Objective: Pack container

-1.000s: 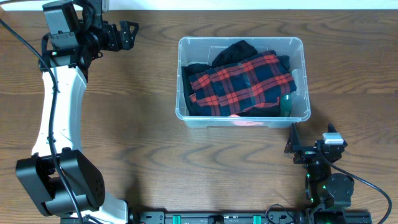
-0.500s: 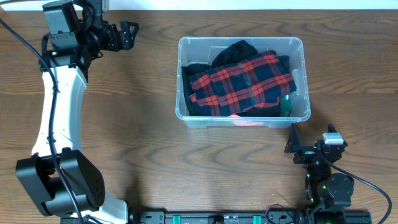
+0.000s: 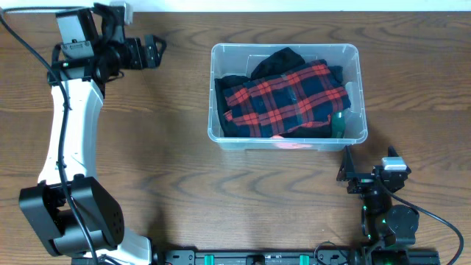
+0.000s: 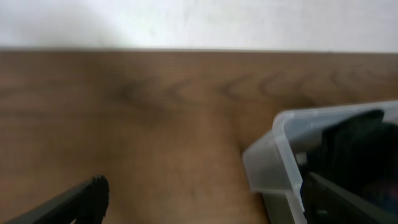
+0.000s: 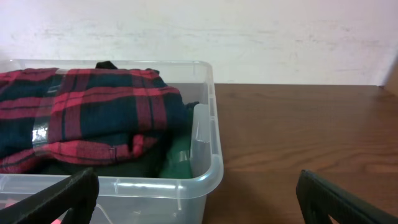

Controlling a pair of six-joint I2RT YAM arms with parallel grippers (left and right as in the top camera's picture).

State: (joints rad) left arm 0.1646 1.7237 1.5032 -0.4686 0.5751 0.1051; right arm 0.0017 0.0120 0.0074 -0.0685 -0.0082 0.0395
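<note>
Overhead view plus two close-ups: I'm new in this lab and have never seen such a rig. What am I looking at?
Two robot arms stand at a wooden table. The overhead camera looks straight down; the other two pictures come from cameras on the wrists, so the dark shapes at their lower edges are each arm's own fingers. The left gripper hovers far left; the right gripper sits just before the container. That clear bin holds a red plaid cloth over black fabric, plus something green. Both grippers are open and empty.
</note>
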